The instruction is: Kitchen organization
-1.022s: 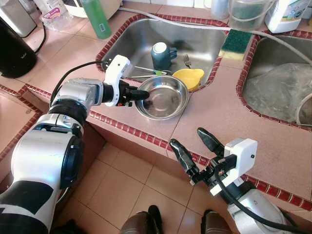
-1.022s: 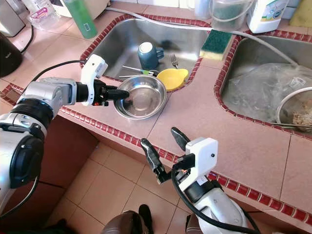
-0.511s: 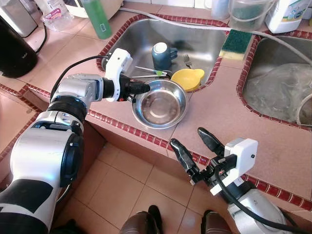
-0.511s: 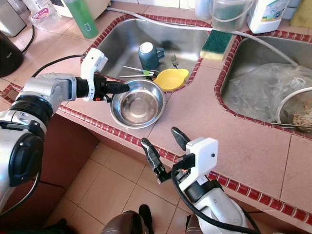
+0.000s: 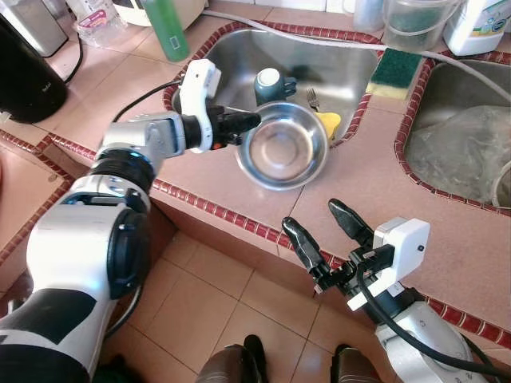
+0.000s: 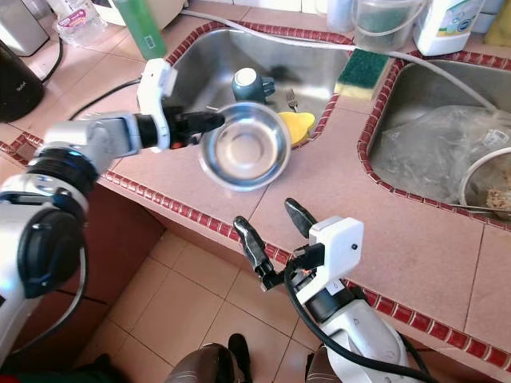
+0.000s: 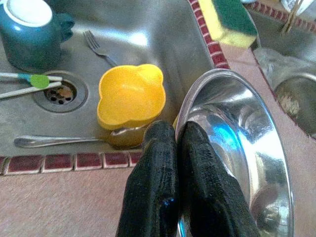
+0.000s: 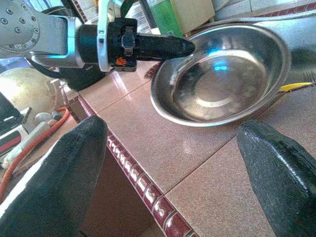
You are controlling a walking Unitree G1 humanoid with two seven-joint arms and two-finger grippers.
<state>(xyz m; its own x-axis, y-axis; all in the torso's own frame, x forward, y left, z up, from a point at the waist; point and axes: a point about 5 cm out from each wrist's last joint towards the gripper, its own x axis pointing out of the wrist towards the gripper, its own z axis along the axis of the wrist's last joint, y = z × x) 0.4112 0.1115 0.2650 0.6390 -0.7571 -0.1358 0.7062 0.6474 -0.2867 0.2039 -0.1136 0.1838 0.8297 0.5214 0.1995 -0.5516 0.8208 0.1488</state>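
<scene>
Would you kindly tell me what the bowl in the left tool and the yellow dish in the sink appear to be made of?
The bowl, pinched at its rim by the left tool, looks like polished steel: mirror-bright, with sharp reflections. The yellow dish is probably plastic: opaque, uniformly coloured, with a soft dull sheen.

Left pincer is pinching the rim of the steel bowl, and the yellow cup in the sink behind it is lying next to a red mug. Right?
Not quite: the mug is dark teal, not red, as the left wrist view shows. The rest holds: the left pincer is shut on the rim of the steel bowl, and the yellow cup lies in the sink behind it.
</scene>
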